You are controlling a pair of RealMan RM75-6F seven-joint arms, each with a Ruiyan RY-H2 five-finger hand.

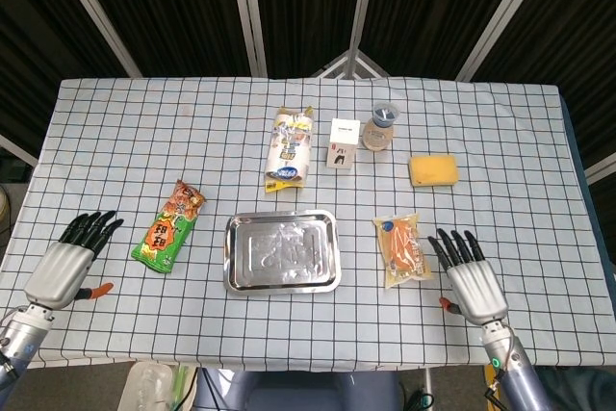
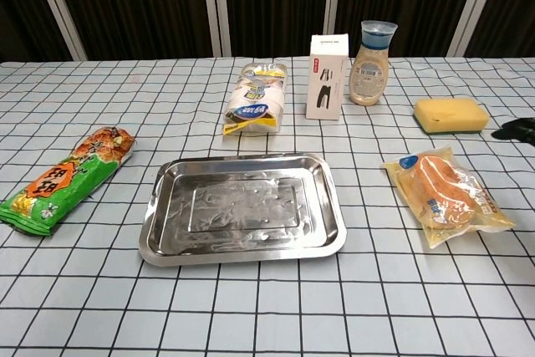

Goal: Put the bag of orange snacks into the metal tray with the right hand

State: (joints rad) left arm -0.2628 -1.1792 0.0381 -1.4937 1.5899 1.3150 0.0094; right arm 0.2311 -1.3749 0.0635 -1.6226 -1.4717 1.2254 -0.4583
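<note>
The clear bag of orange snacks (image 1: 402,249) (image 2: 445,194) lies flat on the checked cloth, right of the metal tray (image 1: 283,251) (image 2: 242,206), which holds nothing. My right hand (image 1: 469,272) hovers open just right of the bag, fingers spread and pointing away, not touching it. Only its dark fingertips (image 2: 518,130) show at the right edge of the chest view. My left hand (image 1: 69,259) hovers open at the near left of the table, holding nothing.
A green and orange snack pack (image 1: 170,226) lies left of the tray. Behind it lie a white and yellow bag (image 1: 291,149), a small white box (image 1: 342,142), a capped bottle (image 1: 380,128) and a yellow sponge (image 1: 433,170).
</note>
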